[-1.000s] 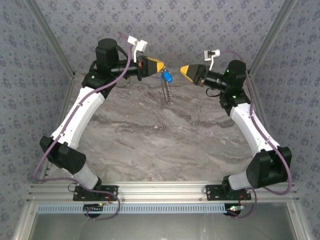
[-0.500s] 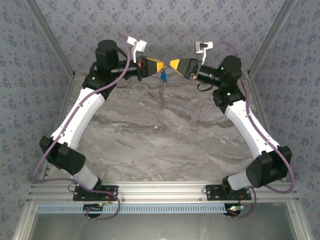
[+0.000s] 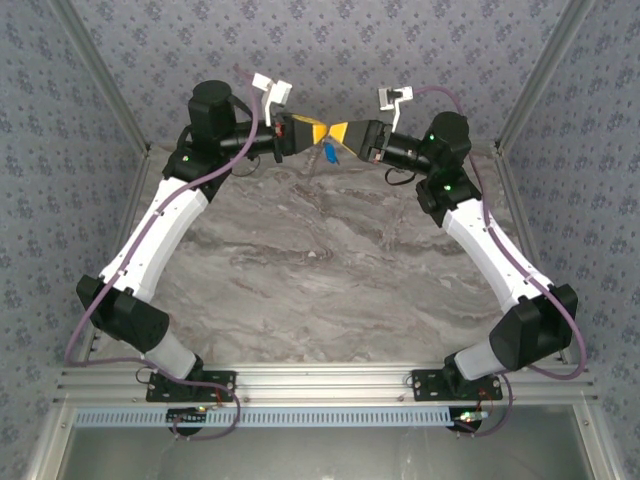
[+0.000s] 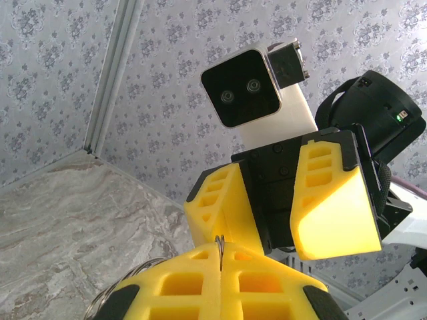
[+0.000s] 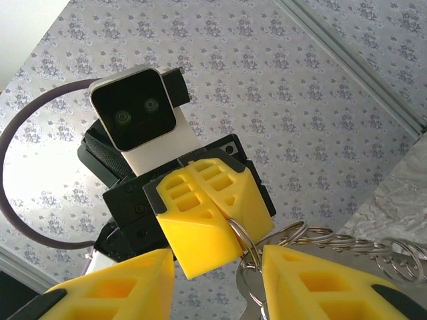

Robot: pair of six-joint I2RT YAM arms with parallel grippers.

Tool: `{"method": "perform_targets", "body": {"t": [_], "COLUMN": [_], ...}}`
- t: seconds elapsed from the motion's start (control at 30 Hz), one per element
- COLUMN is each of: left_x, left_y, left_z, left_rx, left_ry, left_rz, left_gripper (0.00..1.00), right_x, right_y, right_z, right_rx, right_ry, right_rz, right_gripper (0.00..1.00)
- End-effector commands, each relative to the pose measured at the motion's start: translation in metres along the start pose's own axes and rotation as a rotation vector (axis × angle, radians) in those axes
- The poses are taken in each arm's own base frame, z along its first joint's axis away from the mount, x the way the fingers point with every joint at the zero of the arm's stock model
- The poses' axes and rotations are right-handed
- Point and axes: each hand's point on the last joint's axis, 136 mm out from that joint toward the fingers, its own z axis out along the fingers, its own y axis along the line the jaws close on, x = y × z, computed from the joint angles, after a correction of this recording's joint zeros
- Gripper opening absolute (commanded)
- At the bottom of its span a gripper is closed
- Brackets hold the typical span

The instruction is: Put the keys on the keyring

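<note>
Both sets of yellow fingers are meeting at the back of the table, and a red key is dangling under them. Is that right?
Almost. The key is blue, not red, as the top external view shows. The rest holds: it dangles just under the left fingers and the right fingers, which meet at the back of the table.

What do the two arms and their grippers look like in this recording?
The left arm and right arm have white shells between black joint housings, each trailed by a purple cable. The left gripper and right gripper have wedge-shaped yellow fingers with ribbed pockets on black mounts, topped by a white box camera.
</note>
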Motion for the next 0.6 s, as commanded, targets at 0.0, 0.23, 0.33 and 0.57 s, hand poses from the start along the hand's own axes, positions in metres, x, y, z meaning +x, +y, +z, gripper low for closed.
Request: {"method": "perform_targets", "body": {"t": [0.0, 0.23, 0.33, 0.57], "left_x": [-0.019, -0.018, -0.017, -0.0161], "left_y": [-0.0267, -0.027, -0.0266, -0.0263], "left_z": [-0.0126, -0.014, -0.014, -0.0154], "left_rx": [0.033, 0.032, 0.031, 0.028], "left_ry": [-0.053, -0.052, -0.051, -0.052], "left_rz": [0.065, 0.066, 0.065, 0.064], "left_gripper": [0.0, 0.0, 0.0, 0.0], "right_x": [-0.0052, -0.0012, -0.0007, -0.0075], "right_y": [0.0058, 0.0043, 0.0038, 0.0011], "right_z": [0.0051, 0.0121, 0.0126, 0.0035], "right_rx": [-0.017, -0.024, -0.025, -0.011], "right_ry": [-0.011, 0.004, 0.006, -0.014], "right_rz": [-0.035, -0.029, -0.029, -0.03], "right_gripper": [0.41, 0.36, 0.3, 0.3]}}
